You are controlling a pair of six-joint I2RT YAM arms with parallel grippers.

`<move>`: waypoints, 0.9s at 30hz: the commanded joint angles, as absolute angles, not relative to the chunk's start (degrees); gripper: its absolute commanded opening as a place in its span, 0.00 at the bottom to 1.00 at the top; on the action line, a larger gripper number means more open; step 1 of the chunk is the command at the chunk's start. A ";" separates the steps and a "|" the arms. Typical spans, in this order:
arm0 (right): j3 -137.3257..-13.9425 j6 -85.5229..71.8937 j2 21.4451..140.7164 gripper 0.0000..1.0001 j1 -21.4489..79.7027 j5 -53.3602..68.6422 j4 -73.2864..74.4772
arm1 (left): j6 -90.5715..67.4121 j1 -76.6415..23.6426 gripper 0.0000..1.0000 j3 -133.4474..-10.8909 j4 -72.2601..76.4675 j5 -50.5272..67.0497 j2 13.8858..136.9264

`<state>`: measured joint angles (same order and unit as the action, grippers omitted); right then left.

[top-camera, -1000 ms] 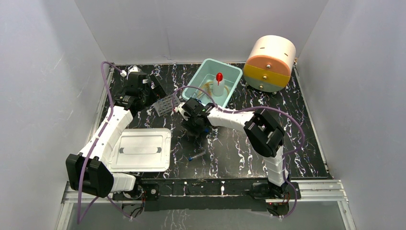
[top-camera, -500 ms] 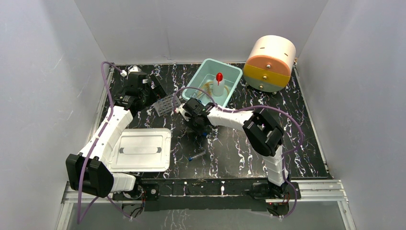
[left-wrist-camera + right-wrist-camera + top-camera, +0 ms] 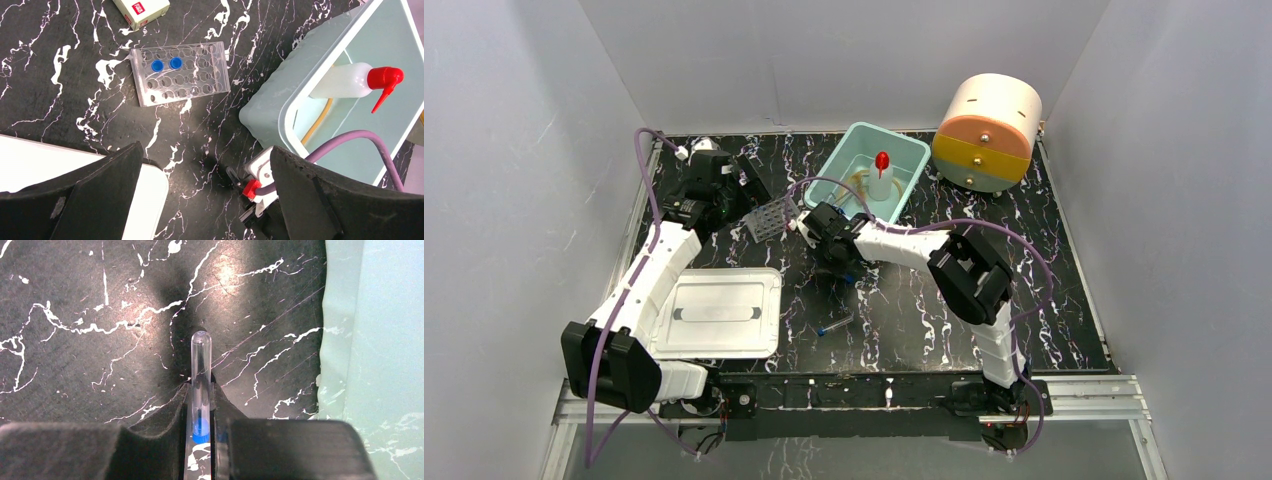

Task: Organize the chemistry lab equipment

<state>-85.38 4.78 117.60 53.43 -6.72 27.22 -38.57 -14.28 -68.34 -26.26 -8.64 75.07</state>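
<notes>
1 bin (image 3: 836,160), 1 bottle (image 3: 350,82) inside. 1 rack (image 3: 180,74) near it: left wrist shows 2 racked tubes (image 3: 157,65), top view can't. 1 loose tube (image 3: 835,325) on table (image 3: 904,310), top only. Right gripper (image 3: 201,390) clamped on 1 held tube (image 3: 201,360) beside bin; left gripper (image 3: 205,155) jaws apart.

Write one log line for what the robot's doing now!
right pincer: shut on tube | left pincer: open, holding nothing | rack: two blue-capped tubes in | wash bottle: in bin
</notes>
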 commanded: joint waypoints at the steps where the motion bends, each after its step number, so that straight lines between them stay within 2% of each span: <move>1: -86.69 1.21 113.94 0.17 53.53 -7.36 24.94 | -39.00 -13.52 0.98 -70.59 -27.97 -9.97 72.13; 7: -85.61 -6.21 103.67 0.18 52.75 -5.50 18.77 | -37.85 -12.17 0.98 -78.73 -29.96 -5.13 72.13; 11: -83.36 -13.84 98.42 0.20 51.10 -2.24 12.97 | -38.68 -11.88 0.98 -79.16 -28.21 -2.57 70.90; 21: -82.77 -39.56 90.47 0.22 42.55 3.04 3.01 | -42.00 -11.87 0.98 -72.75 -16.27 20.87 68.42; 24: -82.92 -45.10 89.93 0.23 41.94 2.59 0.55 | -45.55 -11.87 0.95 -68.25 -9.52 27.52 67.56; 27: -84.38 -49.78 90.53 0.23 41.63 1.98 -1.00 | -50.02 -12.18 0.87 -64.88 -3.11 32.13 67.86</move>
